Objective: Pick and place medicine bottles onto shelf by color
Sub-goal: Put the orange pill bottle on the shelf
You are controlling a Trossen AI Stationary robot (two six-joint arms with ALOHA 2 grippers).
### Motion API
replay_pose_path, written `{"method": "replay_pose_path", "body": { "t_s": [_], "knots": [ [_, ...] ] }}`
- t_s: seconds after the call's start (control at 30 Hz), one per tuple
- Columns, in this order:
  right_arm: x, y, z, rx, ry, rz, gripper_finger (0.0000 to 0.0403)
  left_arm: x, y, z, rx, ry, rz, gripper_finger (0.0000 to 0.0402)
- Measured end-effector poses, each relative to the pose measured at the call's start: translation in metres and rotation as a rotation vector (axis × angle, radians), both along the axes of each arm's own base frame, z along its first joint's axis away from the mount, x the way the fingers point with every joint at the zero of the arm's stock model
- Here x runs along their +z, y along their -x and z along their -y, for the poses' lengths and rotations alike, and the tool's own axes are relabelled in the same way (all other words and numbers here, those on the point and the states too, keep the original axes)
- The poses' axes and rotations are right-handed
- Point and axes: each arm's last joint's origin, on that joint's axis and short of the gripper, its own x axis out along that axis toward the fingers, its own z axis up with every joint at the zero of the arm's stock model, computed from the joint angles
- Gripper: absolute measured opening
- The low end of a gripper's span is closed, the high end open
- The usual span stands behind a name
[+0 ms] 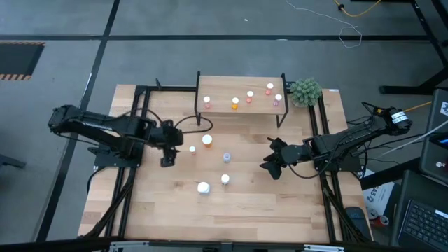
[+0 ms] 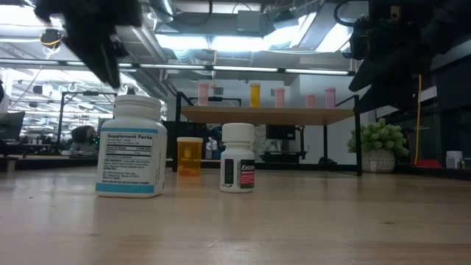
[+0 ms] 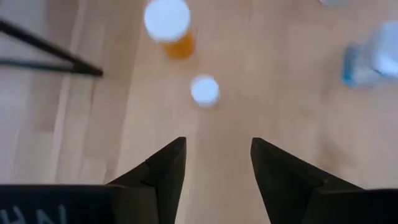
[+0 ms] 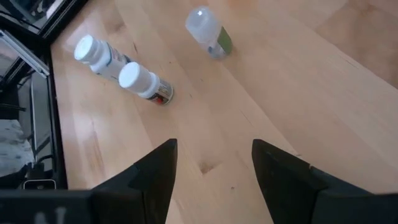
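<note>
Black fingers of the left hand (image 3: 214, 171) stand parted and empty above the bench (image 1: 238, 210), with nothing between them. Just ahead of that hand, on the side towards the shelf (image 1: 241, 91), a very small white-capped bottle (image 3: 204, 90) stands upright, and just beyond it an orange bottle (image 3: 169, 28) with a broad white cap. The small bottle seems to be the one to be taken next. For a clean pick, the hand should be centred over its cap, lowered straight down until the fingers flank the body, and closed gently, since so light a bottle is easily tipped or pushed into the orange one beside it.

The right hand (image 4: 214, 174) is likewise parted and empty, held over bare wood on the plant's (image 1: 305, 91) side of the shelf.

Five bottles are already lined up on the shelf, seen in the low view as pink, orange, then three pink. Nearer the front edge of the bench than the shelf, a large white supplement bottle (image 2: 132, 147) and a smaller white one with a dark label (image 2: 238, 158) are standing. A pale bluish bottle (image 1: 227, 157) stands between them and the orange one. Caps are white on all but the pale bluish bottle.
</note>
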Motion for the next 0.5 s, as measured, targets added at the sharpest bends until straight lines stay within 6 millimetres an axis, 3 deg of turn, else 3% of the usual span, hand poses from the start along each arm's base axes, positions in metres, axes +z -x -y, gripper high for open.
{"method": "replay_pose_path", "body": {
  "t_s": [0.2,0.5],
  "knots": [
    [0.000,-0.001,0.000,0.001,-0.001,0.007,0.0210,-0.043,-0.003,0.000,0.022,0.000,0.088,0.0177],
    [-0.003,-0.003,0.000,-0.026,0.032,-0.005,0.0210,-0.053,-0.007,-0.003,0.055,-0.022,0.180,0.0177]
  ]
}}
